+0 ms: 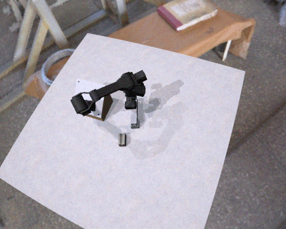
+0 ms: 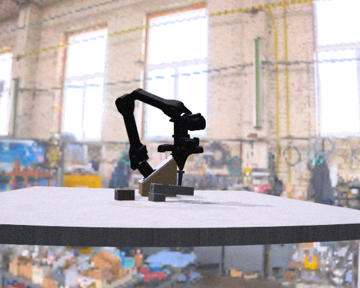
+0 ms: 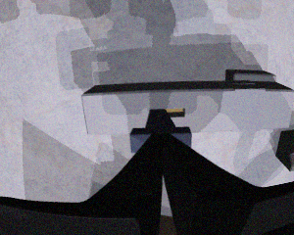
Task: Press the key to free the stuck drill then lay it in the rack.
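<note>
My gripper [image 1: 131, 106] [image 2: 180, 169] [image 3: 161, 141] is shut on nothing and points straight down. Its tip is right over the key [image 2: 180, 177] [image 3: 182, 136], a small dark upright post on the far end of the long grey fixture [image 1: 137, 113] [image 2: 171, 189] [image 3: 186, 86]. I cannot tell whether the tip touches the key. The fixture lies flat on the white table [image 1: 162, 160] [image 2: 267, 213] with a dark block [image 1: 135, 125] [image 2: 156, 197] at its near end. I cannot make out the drill as a separate part. The rack [image 1: 122, 139] [image 2: 124, 194] [image 3: 291, 147], a small dark block, stands alone a little in front of the fixture.
A brown wedge with a white sloped face [image 1: 107, 106] [image 2: 162, 176] carries the arm's base, just left of the fixture. Beyond the table's far edge stand a wooden bench with a book [image 1: 186, 11] and a round bin [image 1: 55, 64].
</note>
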Tool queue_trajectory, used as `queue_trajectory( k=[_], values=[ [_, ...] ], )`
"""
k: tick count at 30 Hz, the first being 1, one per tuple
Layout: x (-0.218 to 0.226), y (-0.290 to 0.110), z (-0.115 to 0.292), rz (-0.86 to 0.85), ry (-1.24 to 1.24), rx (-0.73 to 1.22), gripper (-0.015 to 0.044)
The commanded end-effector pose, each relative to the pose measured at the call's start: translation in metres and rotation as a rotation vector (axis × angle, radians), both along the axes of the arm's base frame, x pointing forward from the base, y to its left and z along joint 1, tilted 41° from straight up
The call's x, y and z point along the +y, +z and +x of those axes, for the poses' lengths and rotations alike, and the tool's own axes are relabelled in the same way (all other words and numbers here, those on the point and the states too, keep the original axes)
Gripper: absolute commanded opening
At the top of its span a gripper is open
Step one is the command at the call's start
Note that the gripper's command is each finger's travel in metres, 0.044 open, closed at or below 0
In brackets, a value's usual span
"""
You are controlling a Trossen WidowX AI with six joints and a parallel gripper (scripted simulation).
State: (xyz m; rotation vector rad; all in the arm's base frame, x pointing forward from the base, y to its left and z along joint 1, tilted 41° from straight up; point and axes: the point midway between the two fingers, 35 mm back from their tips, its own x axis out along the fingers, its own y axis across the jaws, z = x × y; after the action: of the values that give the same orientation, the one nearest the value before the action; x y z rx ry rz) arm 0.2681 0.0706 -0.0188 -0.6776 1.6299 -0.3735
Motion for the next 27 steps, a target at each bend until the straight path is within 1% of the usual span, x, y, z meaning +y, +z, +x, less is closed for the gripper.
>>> queue_trajectory(
  k=[1, 27],
  values=[
    [-0.0115, -0.0076, -0.0075, -0.020, -0.014, 0.030, 0.0000],
    [-0.0182, -0.0132, -0.0090, -0.020, -0.014, 0.030, 0.0000]
  ],
)
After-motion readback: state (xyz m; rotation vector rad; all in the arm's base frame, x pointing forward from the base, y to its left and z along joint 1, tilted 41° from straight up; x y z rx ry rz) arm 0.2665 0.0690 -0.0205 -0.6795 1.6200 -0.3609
